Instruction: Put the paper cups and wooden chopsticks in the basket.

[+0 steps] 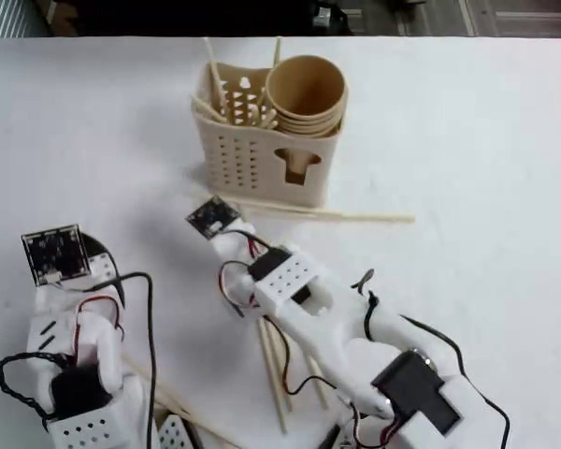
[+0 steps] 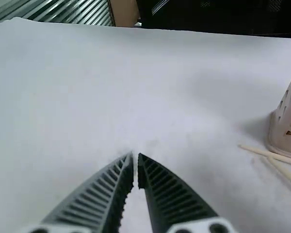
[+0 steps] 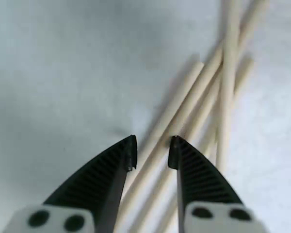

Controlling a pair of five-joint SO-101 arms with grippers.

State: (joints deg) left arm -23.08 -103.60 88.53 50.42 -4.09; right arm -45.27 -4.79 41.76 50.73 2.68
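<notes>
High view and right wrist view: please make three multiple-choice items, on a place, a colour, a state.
1. Where is the stack of tan paper cups? A table; B cream plastic basket; C gripper.
2. Colour of the table cover? A white; B green; C black.
3. The right gripper is? A shut; B open around a pale wooden chopstick; C holding a cup.
B, cups stand inside the basket; A, the cover looks white; B, the stick passes between parted tips.
</notes>
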